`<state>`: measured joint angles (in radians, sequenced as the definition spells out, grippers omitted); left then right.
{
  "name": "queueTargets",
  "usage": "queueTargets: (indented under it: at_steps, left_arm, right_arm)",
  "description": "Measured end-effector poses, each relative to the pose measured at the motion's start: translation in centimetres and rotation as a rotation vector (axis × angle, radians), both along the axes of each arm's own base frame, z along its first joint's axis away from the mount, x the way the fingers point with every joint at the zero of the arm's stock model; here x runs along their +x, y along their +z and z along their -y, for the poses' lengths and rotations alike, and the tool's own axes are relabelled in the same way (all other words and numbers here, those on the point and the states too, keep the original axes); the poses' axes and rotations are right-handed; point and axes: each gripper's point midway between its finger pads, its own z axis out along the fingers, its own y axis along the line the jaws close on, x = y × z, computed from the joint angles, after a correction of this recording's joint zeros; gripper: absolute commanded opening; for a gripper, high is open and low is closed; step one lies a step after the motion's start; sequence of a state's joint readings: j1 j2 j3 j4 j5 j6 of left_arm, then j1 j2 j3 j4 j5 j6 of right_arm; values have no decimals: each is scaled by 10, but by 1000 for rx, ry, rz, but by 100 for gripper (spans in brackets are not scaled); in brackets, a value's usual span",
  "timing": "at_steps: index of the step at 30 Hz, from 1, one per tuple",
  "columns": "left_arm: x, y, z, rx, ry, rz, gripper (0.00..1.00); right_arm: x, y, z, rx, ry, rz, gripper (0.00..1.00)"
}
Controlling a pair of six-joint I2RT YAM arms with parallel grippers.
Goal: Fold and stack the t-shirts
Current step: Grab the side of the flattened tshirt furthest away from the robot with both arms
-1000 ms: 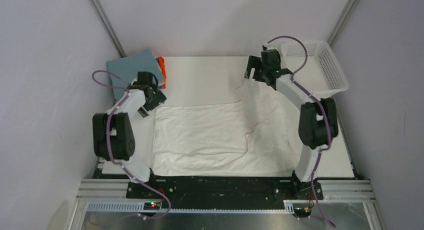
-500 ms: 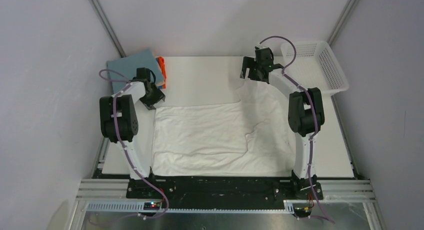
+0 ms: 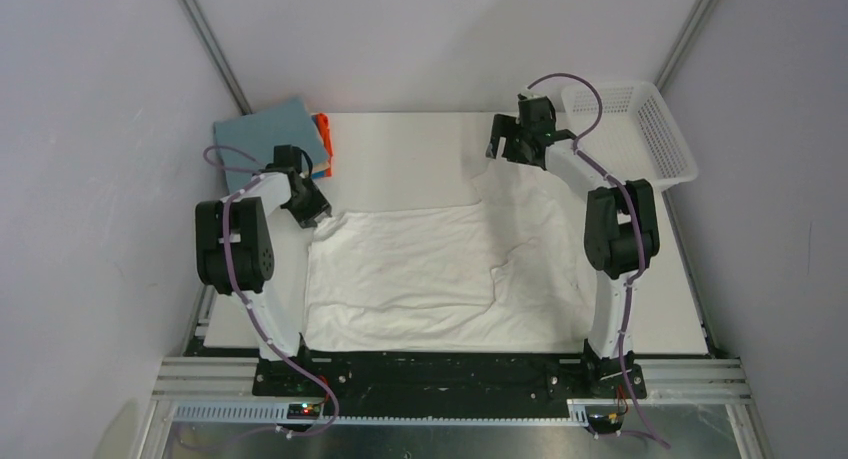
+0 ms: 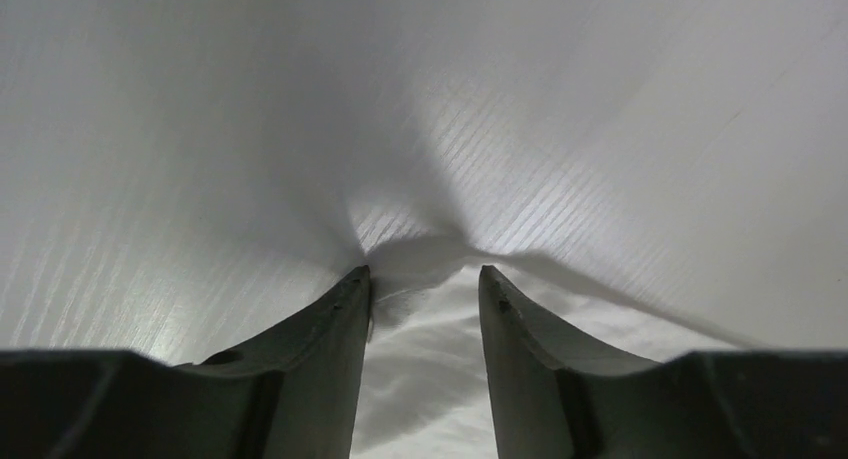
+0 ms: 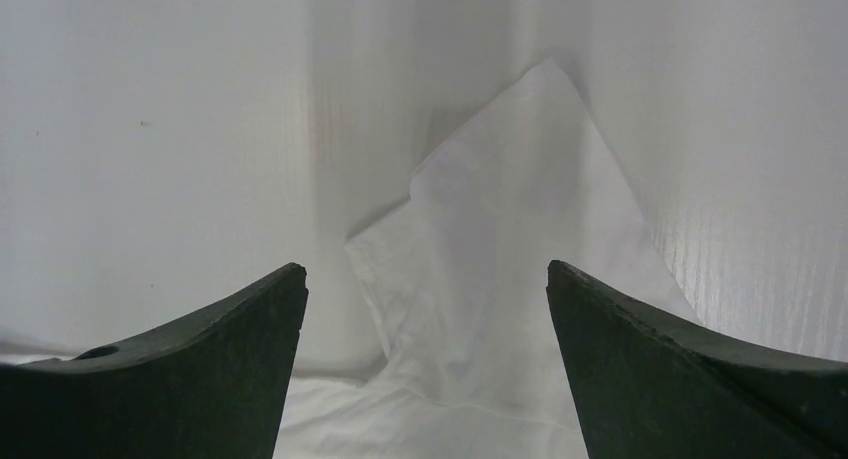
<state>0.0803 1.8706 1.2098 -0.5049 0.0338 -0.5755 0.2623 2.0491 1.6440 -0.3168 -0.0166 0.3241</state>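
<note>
The left gripper [image 4: 425, 279] sits narrow round a pucker of cloth at the far-left corner of the white t-shirt [image 3: 420, 269], which is spread flat on the table [image 3: 400, 144], though I can't tell if it has bitten. The right gripper [image 5: 425, 279] hangs wide open over the far-right corner peak. I'd want it pinching that tip before either arm lifts, so the edge rises level.
</note>
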Motion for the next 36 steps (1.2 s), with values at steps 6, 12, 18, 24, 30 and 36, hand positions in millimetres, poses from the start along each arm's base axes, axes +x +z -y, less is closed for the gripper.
queueTargets:
  at_steps: [6,12,18,24,30,36]
  left_arm:
    - [-9,-3,0,18,-42,-32,8]
    - [-12,-4,1,28,-82,-44,0]
    - [-12,-3,0,31,-88,-44,0]
    - [-14,-1,2,33,-94,-50,0]
    - [-13,14,6,62,-113,-15,0]
    - [-11,30,5,97,-120,28,0]
  right_arm:
    - [-2,-2,2,-11,-2,-9,93]
    - [2,-9,7,-38,-17,-25,93]
    - [21,-18,9,-76,-36,-35,92]
    - [56,-35,12,-127,-82,-34,88]
    - [75,-69,12,-188,-104,-81,80]
    - [59,-84,14,-239,-91,-151,67]
